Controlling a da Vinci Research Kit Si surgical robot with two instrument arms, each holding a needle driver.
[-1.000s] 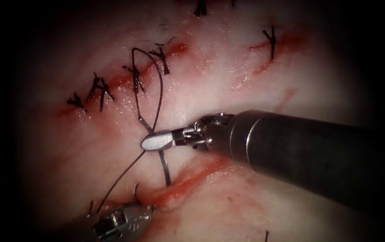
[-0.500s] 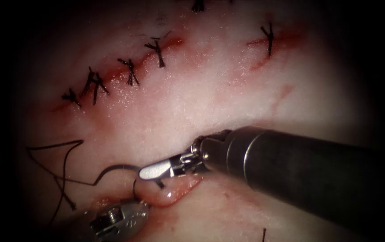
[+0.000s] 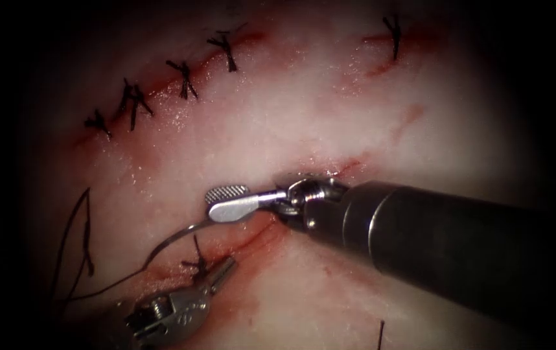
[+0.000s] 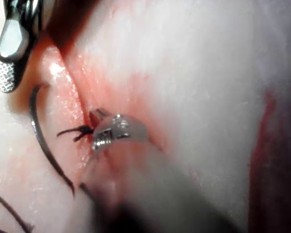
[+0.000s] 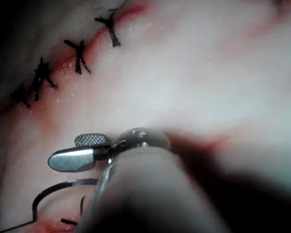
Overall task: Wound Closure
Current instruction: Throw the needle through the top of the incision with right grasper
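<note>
We see the right gripper (image 3: 226, 202) above the cut (image 3: 252, 236) in the tissue (image 3: 304, 116), its two jaws spread a little apart and holding nothing; the ridged face of one jaw shows behind the smooth back of the other. The same spread jaws show in the right wrist view (image 5: 80, 150) and in the left wrist view (image 4: 9, 58).

The needle (image 3: 174, 238) lies free on the tissue just left of the cut, a thin curved arc running from under the right gripper's tip down toward the left, with neither gripper on it. We also see it in the left wrist view (image 4: 41, 141) and the right wrist view (image 5: 58, 189). The thread (image 3: 77, 240) trails from its lower end and loops out over the tissue to the far left.

The left gripper (image 3: 221, 269) comes up from below, its jaws pressed together and its tip touching the cut beside a dark knot (image 3: 197, 259) with short cut ends. We cannot tell whether it pinches anything. Farther up, a second cut (image 3: 161, 81) carries a row of finished stitches (image 3: 184, 78).
</note>
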